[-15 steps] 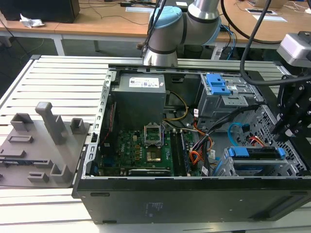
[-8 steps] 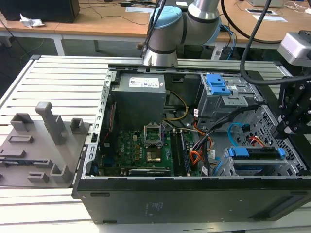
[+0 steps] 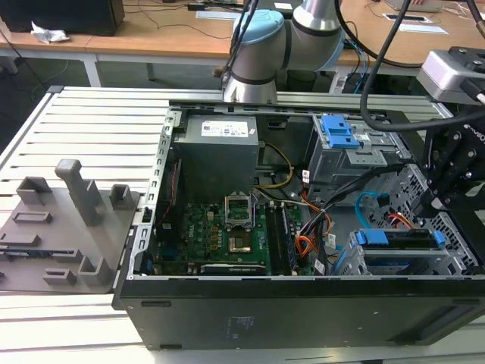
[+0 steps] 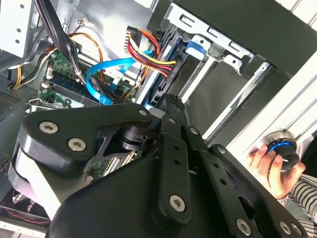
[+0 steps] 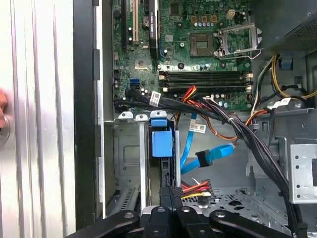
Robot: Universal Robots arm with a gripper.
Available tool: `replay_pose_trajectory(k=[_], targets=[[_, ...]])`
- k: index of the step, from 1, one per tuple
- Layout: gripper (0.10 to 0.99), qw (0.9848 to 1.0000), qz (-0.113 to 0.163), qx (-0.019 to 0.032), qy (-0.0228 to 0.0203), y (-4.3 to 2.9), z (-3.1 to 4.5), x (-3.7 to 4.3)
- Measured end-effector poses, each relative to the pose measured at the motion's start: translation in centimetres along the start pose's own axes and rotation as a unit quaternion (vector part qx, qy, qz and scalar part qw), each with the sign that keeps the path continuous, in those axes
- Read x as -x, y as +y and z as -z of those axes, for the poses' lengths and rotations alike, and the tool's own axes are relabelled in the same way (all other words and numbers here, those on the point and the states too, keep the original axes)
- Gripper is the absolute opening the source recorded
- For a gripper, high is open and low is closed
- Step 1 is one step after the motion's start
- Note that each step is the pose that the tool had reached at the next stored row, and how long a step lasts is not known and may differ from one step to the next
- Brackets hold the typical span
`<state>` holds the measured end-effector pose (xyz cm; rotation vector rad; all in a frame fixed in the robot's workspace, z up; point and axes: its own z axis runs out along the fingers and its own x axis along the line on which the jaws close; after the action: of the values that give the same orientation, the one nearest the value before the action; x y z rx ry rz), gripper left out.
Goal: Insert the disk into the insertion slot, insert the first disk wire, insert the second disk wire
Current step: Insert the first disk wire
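- Black case (image 3: 303,318), open, lying on a slatted table (image 3: 98,121).
- Grey fixture (image 3: 57,235) with upright blocks, at 9 o'clock from the case in the exterior view.
- Green motherboard (image 3: 197,235) on the case floor, with its socket (image 3: 239,212) bare.
- Grey power supply (image 3: 220,159), at 12 o'clock from the motherboard.
- Tall bay (image 3: 341,163) with a blue clip (image 3: 339,130), at 3 o'clock from the power supply.
- Red-orange wires (image 3: 305,244), at 3 o'clock from the motherboard.
- Wooden desk (image 3: 151,38) at 12 o'clock beyond the table, with crumpled paper (image 3: 49,32) on it.

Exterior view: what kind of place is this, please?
Probably a robotics lab or workshop: a robot arm stands beside an open computer case on a slatted metal table, with wooden desks carrying cables beyond.
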<state>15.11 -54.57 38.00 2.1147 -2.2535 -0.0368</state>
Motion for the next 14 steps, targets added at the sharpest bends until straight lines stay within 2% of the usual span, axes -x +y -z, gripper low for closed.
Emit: replay_pose_trajectory(k=[5,7,14], targets=[[0.106,1.0,0.0,0.0,0.0,0.83,-0.28,-0.05],[0.106,1.0,0.0,0.0,-0.0001,1.37,-0.45,-0.08],[0.106,1.0,0.0,0.0,0.0,1.52,-0.53,-0.09]])
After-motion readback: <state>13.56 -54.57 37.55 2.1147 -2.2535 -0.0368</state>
